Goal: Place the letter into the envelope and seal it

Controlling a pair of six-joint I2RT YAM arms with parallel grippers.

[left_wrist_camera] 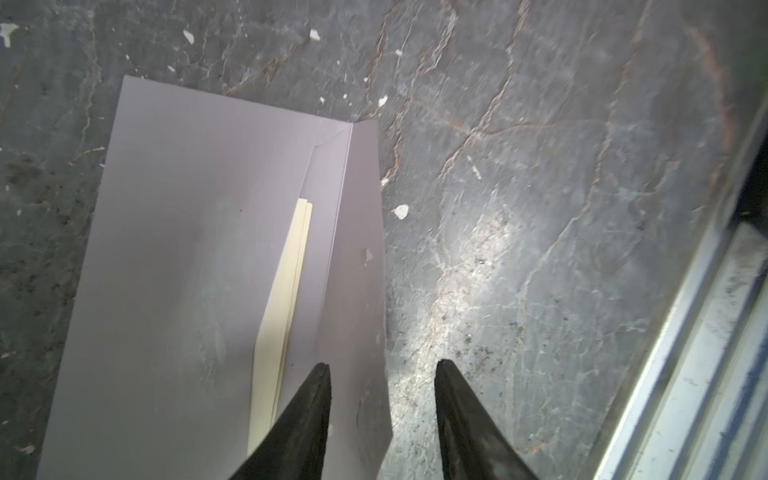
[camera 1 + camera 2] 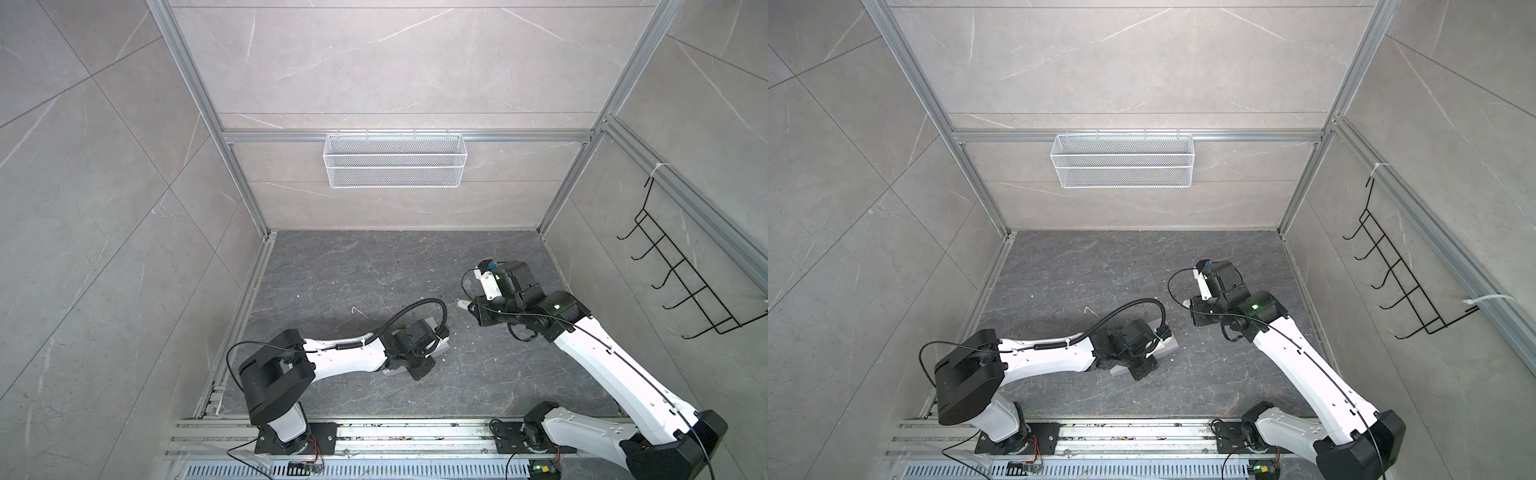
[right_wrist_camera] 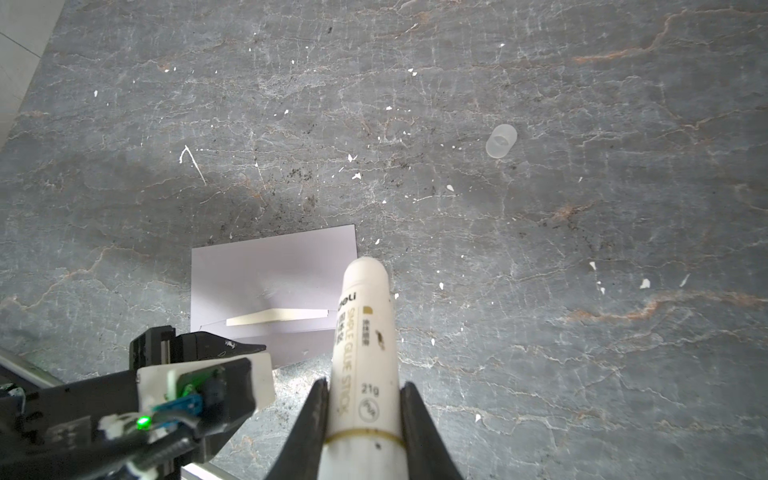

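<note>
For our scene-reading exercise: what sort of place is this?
Likely a robot test cell: tiled walls in an aluminium frame, a left arm and right arm bolted to a rail, a hanging wire basket.

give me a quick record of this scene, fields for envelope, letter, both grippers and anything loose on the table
envelope: flat on the table, flap open
letter: inside the envelope, tan edge showing at the mouth
left gripper: open, over the flap's edge, holding nothing
right gripper: shut on glue stick, rounded tip pointing toward the envelope
cap: translucent, lying on the table, apart from the envelope
seal: not yet done
</note>
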